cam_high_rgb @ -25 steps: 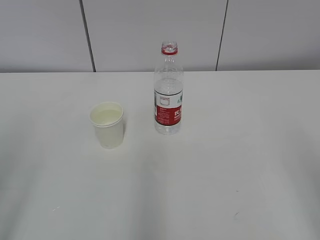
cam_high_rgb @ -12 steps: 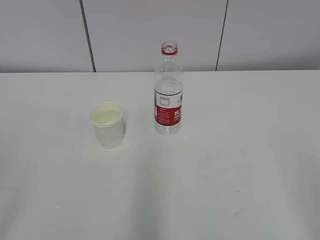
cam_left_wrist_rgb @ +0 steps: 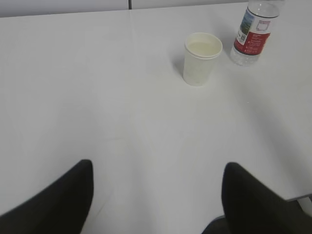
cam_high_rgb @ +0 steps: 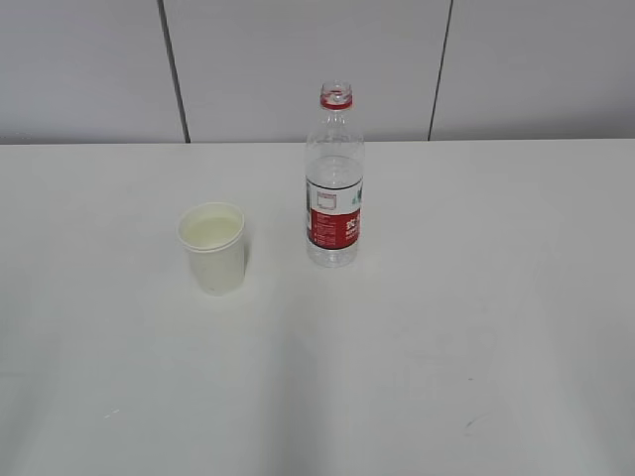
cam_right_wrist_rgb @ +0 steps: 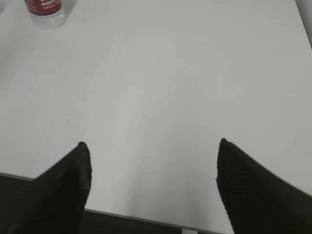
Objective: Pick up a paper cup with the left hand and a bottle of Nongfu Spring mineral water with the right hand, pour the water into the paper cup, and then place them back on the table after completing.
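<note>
white paper cup (cam_high_rgb: pixel 212 247) is standing upright on the table (cam_high_rgb: pixel 446 327), just left of the bottle (cam_high_rgb: pixel 334 178) and slightly nearer the camera, not touching it. the bottle is standing upright with no cap, its red label facing forward. the left hand (cam_left_wrist_rgb: pixel 156 168) is hovering well back from the bottle, fingers spread wide, holding nothing. the right hand (cam_right_wrist_rgb: pixel 152 145) is likewise hanging wide apart and empty, far from the bottle.
</note>
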`<act>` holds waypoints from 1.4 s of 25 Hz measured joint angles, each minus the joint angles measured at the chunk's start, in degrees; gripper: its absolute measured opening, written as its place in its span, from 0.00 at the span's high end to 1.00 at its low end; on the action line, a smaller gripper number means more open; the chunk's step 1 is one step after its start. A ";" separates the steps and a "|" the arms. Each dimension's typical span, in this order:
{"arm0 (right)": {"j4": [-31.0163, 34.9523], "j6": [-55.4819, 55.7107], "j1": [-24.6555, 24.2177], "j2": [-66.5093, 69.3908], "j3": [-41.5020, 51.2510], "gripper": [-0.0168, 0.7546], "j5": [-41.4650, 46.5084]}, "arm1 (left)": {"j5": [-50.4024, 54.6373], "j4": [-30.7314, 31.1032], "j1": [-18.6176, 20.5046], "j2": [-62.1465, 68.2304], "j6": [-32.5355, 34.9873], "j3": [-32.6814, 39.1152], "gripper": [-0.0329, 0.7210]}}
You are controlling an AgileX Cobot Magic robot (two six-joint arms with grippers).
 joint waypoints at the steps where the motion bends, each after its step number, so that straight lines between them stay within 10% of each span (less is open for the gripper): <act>1: 0.04 0.00 1.06 -0.24 0.00 0.21 0.00 | 0.00 0.00 0.00 0.00 0.00 0.00 0.29; 35: -7.25 11.99 2.73 -0.58 0.17 0.21 0.00 | 0.00 0.43 0.00 0.00 -3.99 0.13 0.29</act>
